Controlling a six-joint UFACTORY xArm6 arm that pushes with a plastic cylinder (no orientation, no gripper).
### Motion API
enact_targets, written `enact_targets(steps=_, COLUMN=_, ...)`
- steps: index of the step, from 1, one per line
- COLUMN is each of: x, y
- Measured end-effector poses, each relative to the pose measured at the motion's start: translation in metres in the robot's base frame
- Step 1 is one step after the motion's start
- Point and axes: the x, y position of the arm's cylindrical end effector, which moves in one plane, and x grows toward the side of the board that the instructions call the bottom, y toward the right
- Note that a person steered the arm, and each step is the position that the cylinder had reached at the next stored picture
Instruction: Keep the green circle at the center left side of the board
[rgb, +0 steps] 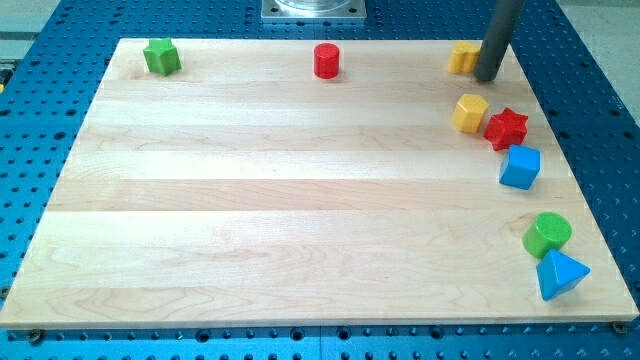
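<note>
A: How is the light?
B: Bright and even, from overhead. The pale wooden surface (300, 200) shows no hard glare, only a soft sheen toward 12 o'clock.
A: Shadows?
B: Short and soft, tucked under each block; the green circle (548, 233) at 4 o'clock casts a faint one.
A: Sharpness?
B: Mostly crisp; the dark rod (497, 38) at 1 o'clock looks slightly soft, and the surface's edges taper with perspective

Wooden board (300, 200) on blue perforated table (60, 30) carries coloured blocks.
</note>
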Motion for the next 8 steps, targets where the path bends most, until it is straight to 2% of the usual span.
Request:
enact_targets(steps=6, x=0.002, y=0.006)
enact_targets(steps=8, x=0.049, y=0.025)
